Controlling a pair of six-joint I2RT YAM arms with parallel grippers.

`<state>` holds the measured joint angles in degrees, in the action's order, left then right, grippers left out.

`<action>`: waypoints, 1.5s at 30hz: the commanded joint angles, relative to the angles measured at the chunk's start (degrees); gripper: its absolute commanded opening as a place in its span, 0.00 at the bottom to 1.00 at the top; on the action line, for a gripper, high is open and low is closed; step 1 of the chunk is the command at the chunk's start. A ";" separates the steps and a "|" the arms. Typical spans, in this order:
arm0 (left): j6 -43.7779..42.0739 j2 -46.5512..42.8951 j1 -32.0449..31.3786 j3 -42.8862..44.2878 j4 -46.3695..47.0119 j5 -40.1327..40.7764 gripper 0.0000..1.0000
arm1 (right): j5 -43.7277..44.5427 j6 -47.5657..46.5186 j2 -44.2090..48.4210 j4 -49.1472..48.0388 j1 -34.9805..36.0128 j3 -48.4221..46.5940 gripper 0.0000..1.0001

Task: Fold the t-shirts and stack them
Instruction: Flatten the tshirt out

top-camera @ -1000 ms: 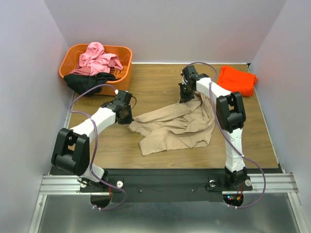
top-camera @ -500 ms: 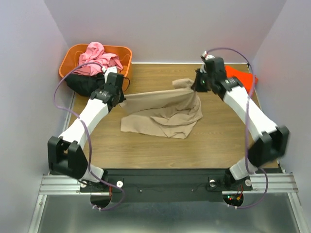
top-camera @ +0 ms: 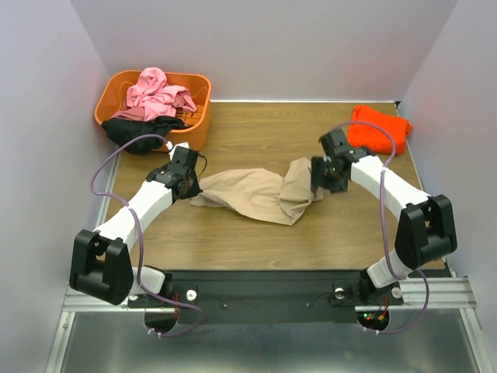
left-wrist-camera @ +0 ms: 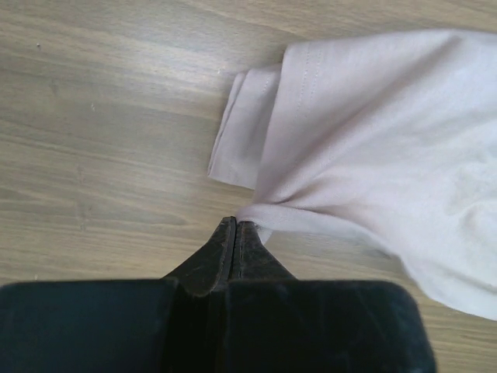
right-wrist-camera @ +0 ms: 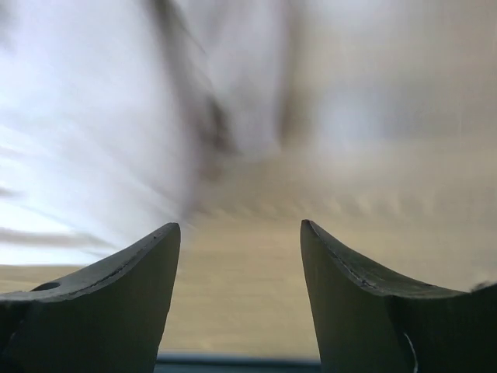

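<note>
Where the top view looks down, tan t-shirt (top-camera: 256, 194) lies bunched mid-way across the table (top-camera: 248, 132), between both arms; bare wood to near edge. Orange-red t-shirt (top-camera: 379, 128) at far right corner. Pink t-shirt (top-camera: 159, 92) and black t-shirt (top-camera: 136, 130) in basket (top-camera: 196, 78), far left corner.

Left wrist: left gripper (left-wrist-camera: 237, 229) pinched tight on a tan fold beside sleeve hem.

Right wrist, blurred: right gripper (right-wrist-camera: 241, 233) spread wide, holding nothing.

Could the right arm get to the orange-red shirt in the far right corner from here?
Probably yes: the right hand is open and empty, and the orange-red shirt lies uncovered just beyond its forearm.
</note>
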<state>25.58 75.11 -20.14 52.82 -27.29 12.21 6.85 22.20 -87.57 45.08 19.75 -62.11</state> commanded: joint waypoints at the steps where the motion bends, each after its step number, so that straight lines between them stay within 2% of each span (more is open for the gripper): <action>1: 0.78 -3.13 0.19 0.45 1.18 -0.52 0.00 | -4.90 -3.91 -2.86 -4.03 -0.06 -11.88 0.69; 5: 2.36 -3.83 0.19 -0.52 2.15 -1.57 0.00 | -14.83 -7.69 -5.41 -6.50 0.29 -16.72 0.68; 12: 4.12 -4.45 0.19 -1.84 3.91 -3.33 0.00 | -21.53 -11.21 -9.20 -6.41 4.15 -17.35 0.70; 18: 3.77 -3.22 0.19 -1.14 4.35 -3.94 0.00 | -19.86 -11.21 -10.60 -6.41 8.19 -12.96 0.72; 28: 2.72 -1.20 0.19 0.36 4.61 -4.65 0.00 | -4.41 -12.71 -13.68 -6.93 11.89 -9.79 0.75; 31: 2.54 -0.14 0.19 1.06 4.53 -4.82 0.00 | 1.66 -11.13 -15.08 -7.37 11.80 -10.14 0.62; 32: 2.37 0.12 0.19 1.49 4.44 -4.91 0.00 | 3.94 -10.51 -15.43 -7.46 11.89 -10.84 0.49; 33: 2.19 0.99 0.19 1.85 4.18 -5.00 0.00 | 4.74 -9.29 -15.35 -7.46 11.89 -11.28 0.41; 34: 1.75 1.35 0.19 2.63 4.00 -4.91 0.00 | 5.62 -8.58 -14.83 -7.46 11.89 -12.24 0.24; 35: 1.66 1.79 0.19 3.16 3.82 -4.83 0.00 | 5.98 -7.79 -14.82 -7.29 11.89 -12.68 0.24; 36: 1.58 2.40 0.19 3.60 3.56 -4.39 0.00 | 6.33 -6.22 -13.87 -7.37 11.81 -13.04 0.11; 38: 1.49 2.76 0.19 4.48 3.47 -3.95 0.00 | 7.38 -4.89 -12.63 -7.37 11.80 -13.83 0.00; 41: 1.58 3.37 0.19 4.40 4.26 -3.94 0.00 | 11.33 -2.78 -9.30 -7.03 11.54 -14.09 0.00; 45: 1.22 4.95 0.19 4.49 4.35 -4.12 0.00 | 15.12 -0.49 -4.02 -6.50 6.72 -12.00 0.00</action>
<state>27.88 78.98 -20.14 55.24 -23.35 7.53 15.18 18.31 -98.06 39.55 30.46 -73.54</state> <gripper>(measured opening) 0.033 0.013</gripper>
